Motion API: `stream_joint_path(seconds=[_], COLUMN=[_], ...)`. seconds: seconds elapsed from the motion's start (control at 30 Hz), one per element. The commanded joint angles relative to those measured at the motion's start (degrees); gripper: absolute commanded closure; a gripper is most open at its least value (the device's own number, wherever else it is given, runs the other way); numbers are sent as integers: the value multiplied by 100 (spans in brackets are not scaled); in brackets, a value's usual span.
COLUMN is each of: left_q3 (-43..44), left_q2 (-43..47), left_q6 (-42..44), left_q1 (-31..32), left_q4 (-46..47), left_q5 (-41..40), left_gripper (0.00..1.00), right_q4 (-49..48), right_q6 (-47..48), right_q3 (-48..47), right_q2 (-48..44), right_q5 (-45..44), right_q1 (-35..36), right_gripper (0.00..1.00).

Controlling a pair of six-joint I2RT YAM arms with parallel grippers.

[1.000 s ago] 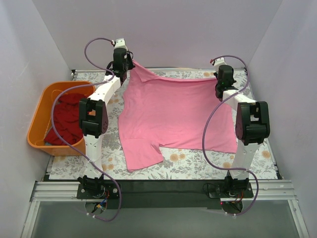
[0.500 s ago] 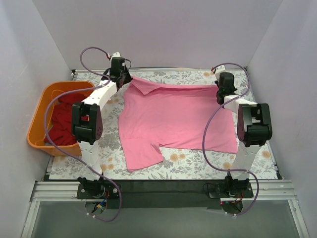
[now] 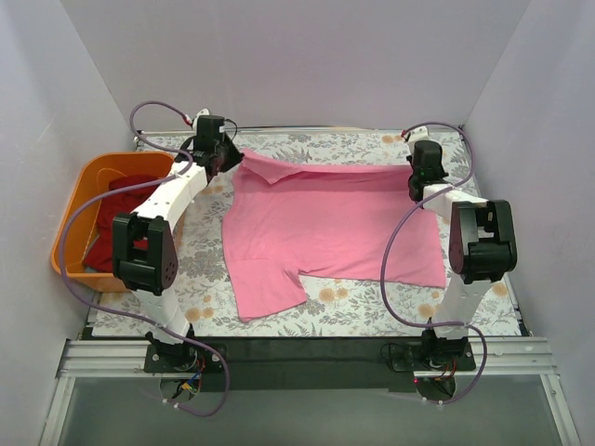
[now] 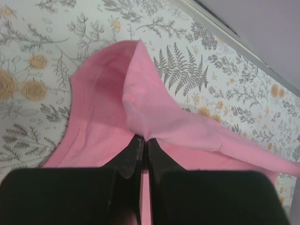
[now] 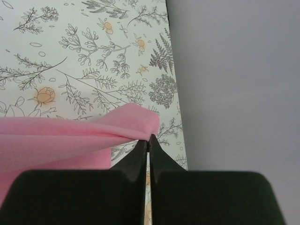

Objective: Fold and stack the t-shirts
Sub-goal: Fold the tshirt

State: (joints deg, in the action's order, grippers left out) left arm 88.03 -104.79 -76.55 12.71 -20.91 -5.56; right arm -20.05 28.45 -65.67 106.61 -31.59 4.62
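left gripper (image 4: 142, 138) + right gripper (image 5: 148, 139): both clamped on pink t-shirt (image 3: 325, 223) far corners | far edge now lower, pulled back taut (still well above table (image 3: 372, 302)) | spread almost done, fold next

Here I am, working inside a robot lab's test cell: plain pale walls (image 3: 307, 56) box in the table (image 3: 372, 302) on three sides. My left arm (image 3: 163, 200) and right arm (image 3: 465, 232) are bolted to a bare aluminium rail frame (image 3: 93, 358) at the near edge, with purple cables (image 3: 384, 260) looping off them. The only homely notes are the flowered cover on the table, an orange basket (image 3: 72, 218) at the left and a pink t-shirt (image 3: 325, 223) spread out.
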Motion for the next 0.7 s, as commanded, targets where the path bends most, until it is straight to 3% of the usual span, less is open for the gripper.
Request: stream_joint_path(seconds=[0.0, 0.67], left_q3=[-364, -2183], left_q2=[477, 1664], left_q6=[-500, -1652], left_q1=[-41, -41], left_q4=[-142, 236], left_q5=[64, 336], left_gripper=[100, 100], right_q4=[-43, 309], right_q6=[-260, -894], right_q3=[115, 713], right_q2=[-333, -527], right_q5=[-180, -225], right_q1=[-32, -14], right_gripper=[99, 99])
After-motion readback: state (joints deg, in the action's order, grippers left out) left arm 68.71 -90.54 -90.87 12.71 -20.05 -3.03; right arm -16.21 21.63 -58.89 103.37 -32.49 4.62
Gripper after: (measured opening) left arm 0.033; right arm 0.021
